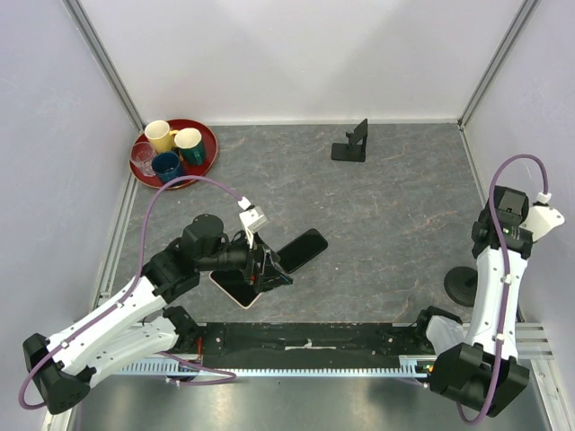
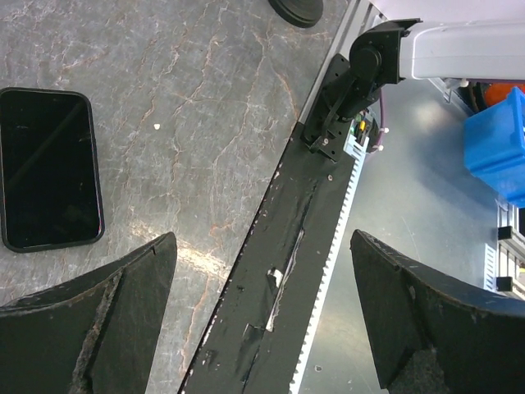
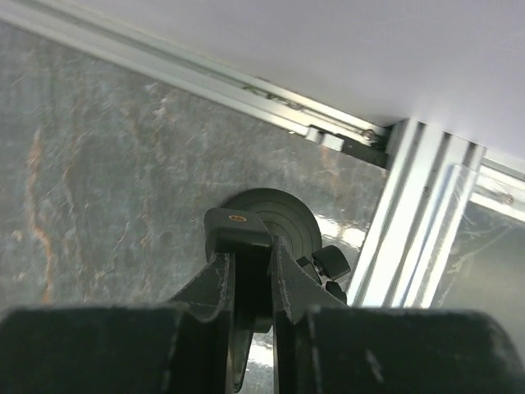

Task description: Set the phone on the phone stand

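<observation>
While the left gripper [image 2: 262, 238] hangs wide open above the table [image 1: 395, 206], the black phone [image 1: 303, 250] lies flat just beside it, left of centre and well apart from the phone stand [image 1: 350, 144].

Phone: slim black slab with rounded corners and a glossy screen, dark and facing up. Long axis runs diagonally from near-left to far-right in the top view, the far end pointing roughly toward the stand's side of the table. A black phone-shaped slab [image 1: 235, 289] with a pale rim lies partly under the left gripper, touching or just short of the phone's near end; cannot tell which.

Stand: matte black, with a flat base and an angled back plate. It sits upright near the back wall, right of centre. The plate rises from the side of the base nearer the right wall and is seen almost edge-on.

Right gripper [image 3: 246, 267]: at the near right corner, fingers [image 3: 215, 287] drawn in on the upright head of a black round-based holder [image 3: 283, 217].

Markings: one small orange dot on that head; any lettering is too small to read.

A red tray [image 1: 208, 154] of cups [image 1: 162, 135] sits in the far left corner.
</observation>
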Controlling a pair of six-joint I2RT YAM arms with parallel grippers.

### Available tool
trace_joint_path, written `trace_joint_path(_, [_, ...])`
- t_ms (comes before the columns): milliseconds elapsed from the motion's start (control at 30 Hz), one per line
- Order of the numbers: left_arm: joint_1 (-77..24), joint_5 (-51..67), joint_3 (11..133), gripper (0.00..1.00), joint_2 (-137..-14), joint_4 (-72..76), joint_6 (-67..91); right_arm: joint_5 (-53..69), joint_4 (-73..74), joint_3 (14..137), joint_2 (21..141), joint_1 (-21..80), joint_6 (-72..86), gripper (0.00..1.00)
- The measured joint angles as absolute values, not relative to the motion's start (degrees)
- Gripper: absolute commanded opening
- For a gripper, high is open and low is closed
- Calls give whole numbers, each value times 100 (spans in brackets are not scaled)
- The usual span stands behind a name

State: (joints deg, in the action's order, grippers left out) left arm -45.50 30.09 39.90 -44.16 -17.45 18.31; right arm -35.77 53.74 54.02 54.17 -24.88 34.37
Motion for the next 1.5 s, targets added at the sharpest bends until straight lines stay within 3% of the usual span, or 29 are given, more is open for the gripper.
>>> trace_joint_path(200, [-4550, 2928, 3990, 92, -4425, -1750, 1828, -3173, 5196, 5535, 5419, -1538, 2893, 0])
trace_joint_path(433, [-4550, 2792, 3990, 92, -4436, -1754, 1828, -2626, 4840, 6261, 6436, 541, 2029, 0])
trace_joint_path(567, [-4550, 2696, 3990, 92, -4453, -1765, 1826, -1634, 4456, 6272, 6746, 1472, 1409, 0])
trace_joint_path(767, [-4550, 2591, 3990, 92, -4488, -1765, 1824, -1199, 4370, 6799, 7481, 2749, 187, 0])
trace_joint_path(1033, [-4550, 2556, 3990, 92, -4567, -1767, 1822, -329, 4318, 7135, 7872, 3444, -958, 6])
trace_joint_path(1100, [-4550, 2556, 3990, 92, -4580, -1767, 1822, -130, 4329, 7135, 7859, 3498, -1100, 14])
trace_joint_path(1200, [-4550, 2558, 3990, 92, -4630, -1767, 1822, -23, 4353, 7135, 7846, 3540, -1173, 42])
trace_joint_path(1267, [-4550, 2558, 3990, 92, -4670, -1769, 1822, -89, 4388, 7135, 7846, 3553, -1103, 50])
trace_joint_path(1300, [-4550, 2558, 3990, 92, -4692, -1767, 1820, -165, 4434, 7135, 7846, 3564, -1026, 60])
trace_joint_path(1400, [-4550, 2558, 3990, 92, -4729, -1767, 1820, -676, 4584, 7140, 7863, 3645, -589, 64])
trace_joint_path(1467, [-4550, 2561, 3990, 92, -4744, -1767, 1820, -1120, 4788, 7203, 7918, 3717, -169, 76])
trace_joint_path(1500, [-4550, 2561, 3990, 92, -4748, -1767, 1820, -1347, 4925, 7273, 7964, 3743, 117, 98])
